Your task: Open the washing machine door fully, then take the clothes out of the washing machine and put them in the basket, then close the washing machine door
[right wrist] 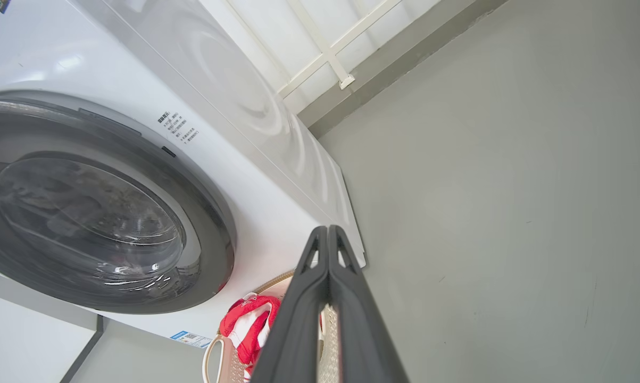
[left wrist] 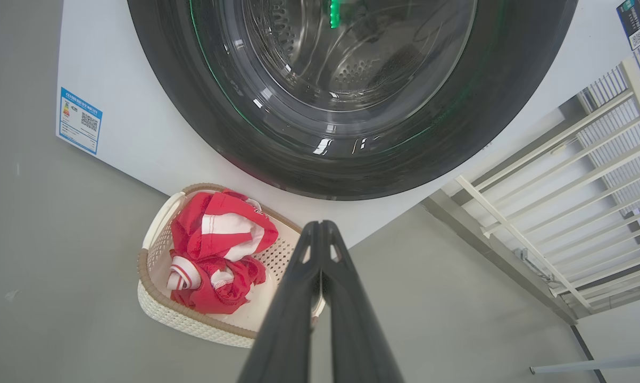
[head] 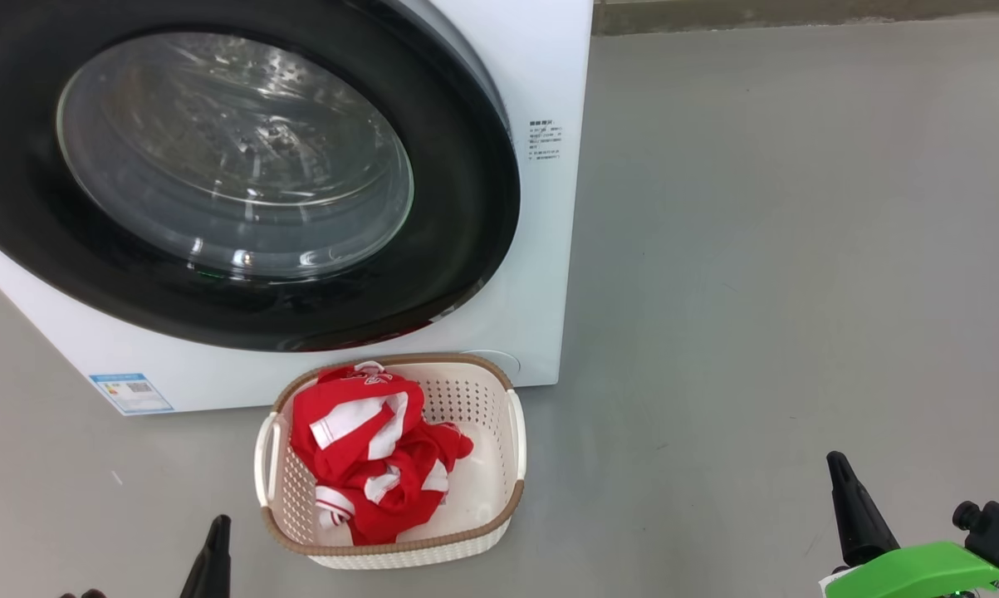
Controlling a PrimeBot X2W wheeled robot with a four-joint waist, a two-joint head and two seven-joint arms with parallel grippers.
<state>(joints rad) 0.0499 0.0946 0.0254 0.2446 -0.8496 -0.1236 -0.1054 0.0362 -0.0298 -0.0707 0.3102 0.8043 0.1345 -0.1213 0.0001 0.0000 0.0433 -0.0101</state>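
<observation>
Bare grey floor (head: 756, 249), white railing (left wrist: 564, 175) beside the washing machine (head: 549, 316). Left gripper (head: 215, 523) and right gripper (head: 835, 461) hang low, pinched together, empty. Just right of the left gripper, the basket (head: 514, 432) holds the clothes (head: 366, 448) — ahead, the door (head: 449, 249) looks shut.

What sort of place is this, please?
Probably a laundry corner: a white washing machine, a basket of red clothes before it, a grey floor, a white railing.
</observation>
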